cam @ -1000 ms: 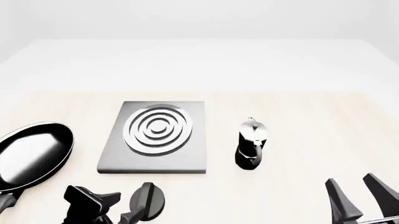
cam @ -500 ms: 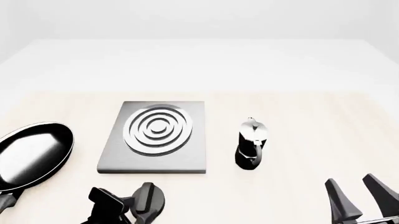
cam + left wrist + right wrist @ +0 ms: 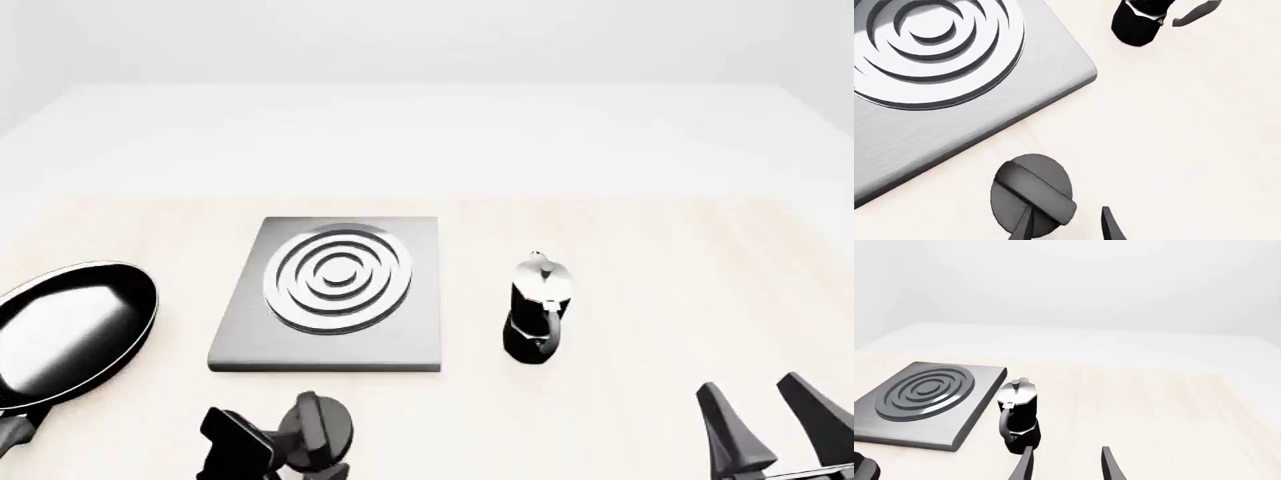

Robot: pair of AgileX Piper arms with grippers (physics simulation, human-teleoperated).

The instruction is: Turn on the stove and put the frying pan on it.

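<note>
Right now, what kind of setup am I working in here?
Most likely a simulated kitchen-style tabletop: a pale wood-look table carrying a stove slab with ringed burner, a frying pan and a moka pot, against blank white surroundings.
</note>
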